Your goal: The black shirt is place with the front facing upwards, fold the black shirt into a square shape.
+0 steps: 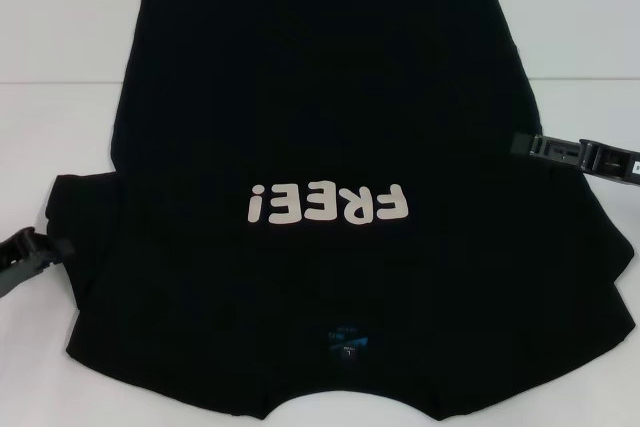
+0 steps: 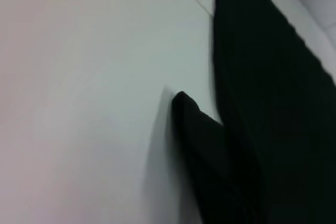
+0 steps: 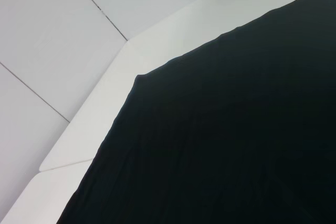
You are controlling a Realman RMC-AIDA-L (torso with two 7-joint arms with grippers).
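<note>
On the white tabletop (image 1: 60,67) the large black soft-fabric T-shirt (image 1: 320,97) lies spread flat, front up, its pale "FREE!" lettering (image 1: 328,205) reading upside down from the head camera and its small blue neck label (image 1: 347,345) near the robot's edge of the table. Only the head view shows both arms. The left gripper (image 1: 52,246) sits at the tip of the shirt's left sleeve, at the cloth's edge; whether its fingers are spread or closed on the fabric I cannot tell. The right gripper (image 1: 522,143) reaches in from the right, touching the shirt's side edge above the right sleeve; its fingers' state is likewise unclear.

From the left wrist camera, only a pointed fold of black cloth (image 2: 205,150) shows, raised slightly off the table and casting a shadow, with more shirt beyond. The right wrist camera shows a corner of the shirt (image 3: 220,129) lying flat on the table (image 3: 105,103), with pale floor tiles (image 3: 58,40) beyond its edge, seen nowhere else.
</note>
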